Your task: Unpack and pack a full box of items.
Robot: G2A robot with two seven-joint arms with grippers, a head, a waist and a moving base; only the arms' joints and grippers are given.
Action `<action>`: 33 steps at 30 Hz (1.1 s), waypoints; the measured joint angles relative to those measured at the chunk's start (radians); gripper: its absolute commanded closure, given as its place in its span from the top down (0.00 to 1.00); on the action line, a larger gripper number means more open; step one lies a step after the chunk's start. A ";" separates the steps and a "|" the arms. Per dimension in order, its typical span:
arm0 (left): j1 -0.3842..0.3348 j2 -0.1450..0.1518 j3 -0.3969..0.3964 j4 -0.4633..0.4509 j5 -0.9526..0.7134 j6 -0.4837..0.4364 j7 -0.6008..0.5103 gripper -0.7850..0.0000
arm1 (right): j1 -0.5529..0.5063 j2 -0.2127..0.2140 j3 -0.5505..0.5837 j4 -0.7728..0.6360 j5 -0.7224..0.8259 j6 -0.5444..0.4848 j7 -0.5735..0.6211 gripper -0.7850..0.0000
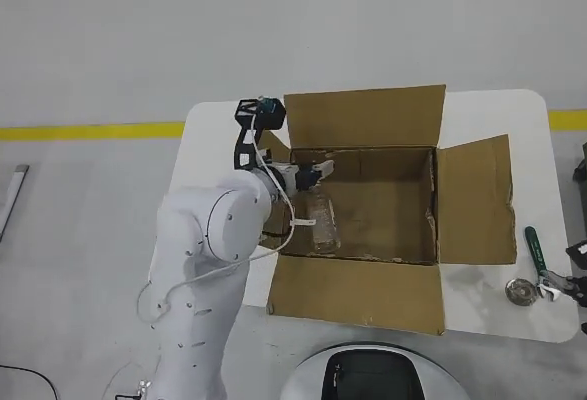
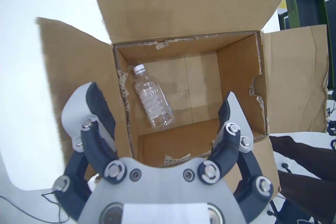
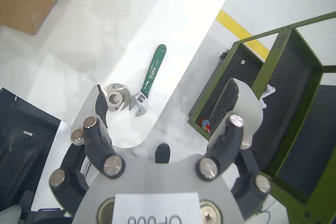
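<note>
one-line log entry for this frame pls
left claw open, above box | bottle lying on box floor, ungrasped | right claw open, over table edge near wrench, flange

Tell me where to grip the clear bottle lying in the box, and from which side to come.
Grip the bottle across its ribbed middle, coming straight down through the open top of the box. It lies flat on the floor, cap end near a wall, so likely only the top is free; the open left tool hangs above.

White arm (image 1: pixel 208 250), thin cable (image 1: pixel 292 220); silver-black left gripper (image 2: pixel 160 89), pads (image 2: pixel 101 107) seemingly ribbed.
</note>
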 measured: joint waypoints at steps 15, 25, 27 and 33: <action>0.000 0.018 -0.133 -0.087 0.073 0.044 0.007 1.00 | 0.102 0.024 -0.273 0.116 -0.161 -0.013 0.192 0.40; 0.000 0.018 -0.133 -0.087 0.073 0.044 0.007 1.00 | 0.151 0.034 -0.306 0.167 -0.123 0.005 0.262 0.41; 0.000 0.018 -0.133 -0.087 0.073 0.044 0.007 1.00 | 0.153 0.036 -0.311 0.171 -0.120 0.005 0.269 0.41; 0.000 0.018 -0.133 -0.087 0.073 0.044 0.007 1.00 | 0.153 0.042 -0.317 0.182 -0.119 0.011 0.271 0.38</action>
